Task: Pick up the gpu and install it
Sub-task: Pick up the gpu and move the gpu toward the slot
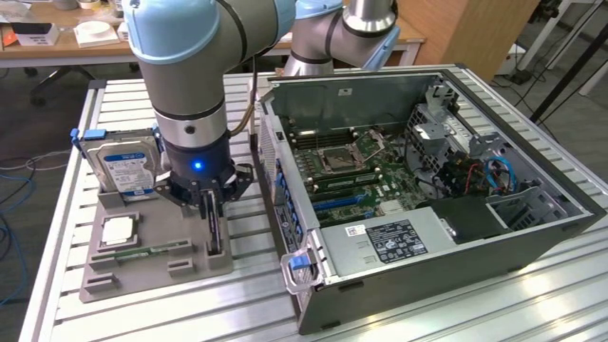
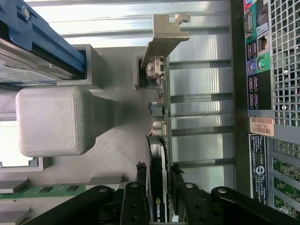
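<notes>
Gpu (image 2: 157, 154) upright between gripper (image 2: 158, 180) fingers

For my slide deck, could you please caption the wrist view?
The gripper poised around the gpu, standing on edge in the grey fixture beside the computer case.

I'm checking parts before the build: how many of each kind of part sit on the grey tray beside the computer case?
Hard drive: 1
Graphics card: 1
Processor chip: 1
Memory stick: 1
Total: 4
</notes>
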Tool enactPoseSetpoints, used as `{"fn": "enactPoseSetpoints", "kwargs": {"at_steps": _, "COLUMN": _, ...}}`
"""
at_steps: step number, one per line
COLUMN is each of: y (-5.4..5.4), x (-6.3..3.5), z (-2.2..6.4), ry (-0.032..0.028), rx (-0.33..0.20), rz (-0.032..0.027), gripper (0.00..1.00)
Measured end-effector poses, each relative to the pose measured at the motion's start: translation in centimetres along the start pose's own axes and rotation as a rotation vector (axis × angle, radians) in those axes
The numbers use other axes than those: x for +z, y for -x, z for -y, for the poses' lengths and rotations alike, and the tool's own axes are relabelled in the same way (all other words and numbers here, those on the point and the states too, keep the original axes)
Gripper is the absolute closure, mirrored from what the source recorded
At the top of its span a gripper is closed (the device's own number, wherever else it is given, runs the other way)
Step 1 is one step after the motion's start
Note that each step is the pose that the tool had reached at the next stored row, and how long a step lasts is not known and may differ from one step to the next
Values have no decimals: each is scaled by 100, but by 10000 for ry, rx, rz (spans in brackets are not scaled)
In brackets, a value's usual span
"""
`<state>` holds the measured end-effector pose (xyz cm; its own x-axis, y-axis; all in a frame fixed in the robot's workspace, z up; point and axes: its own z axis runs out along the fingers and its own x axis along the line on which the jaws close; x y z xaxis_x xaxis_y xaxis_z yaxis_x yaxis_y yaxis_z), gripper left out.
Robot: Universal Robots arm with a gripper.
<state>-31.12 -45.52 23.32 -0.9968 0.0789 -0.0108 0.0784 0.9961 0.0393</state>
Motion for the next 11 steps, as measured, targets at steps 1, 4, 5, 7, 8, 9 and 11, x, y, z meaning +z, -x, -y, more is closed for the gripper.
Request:
{"fn": "enactPoseSetpoints", "kwargs": {"at_steps": 1, "y": 0, "x": 0, "z": 0, "ry": 0, "rx": 0, "rz": 0, "gripper": 67}}
{"fn": "enactPoseSetpoints", "kwargs": {"at_steps": 4, "y": 0, "x": 0, "z": 0, "ry": -1, "rx": 0, "rz": 0, "gripper": 67}}
{"fn": "enactPoseSetpoints", "kwargs": {"at_steps": 5, "y": 0, "x": 0, "z": 0, "ry": -1, "rx": 0, "rz": -1, "gripper": 67}}
{"fn": "enactPoseSetpoints", "kwargs": {"at_steps": 7, "y": 0, "x": 0, "z": 0, "ry": 0, "rx": 0, "rz": -1, "gripper": 68}}
{"fn": "enactPoseSetpoints", "kwargs": {"at_steps": 8, "y": 0, "x": -1, "z": 0, "ry": -1, "rx": 0, "rz": -1, "gripper": 68}}
{"fn": "enactPoseSetpoints", "kwargs": {"at_steps": 9, "y": 0, "x": 0, "z": 0, "ry": -1, "rx": 0, "rz": 0, "gripper": 74}}
{"fn": "enactPoseSetpoints", "kwargs": {"at_steps": 11, "y": 0, "x": -1, "z": 0, "ry": -1, "rx": 0, "rz": -1, "gripper": 74}}
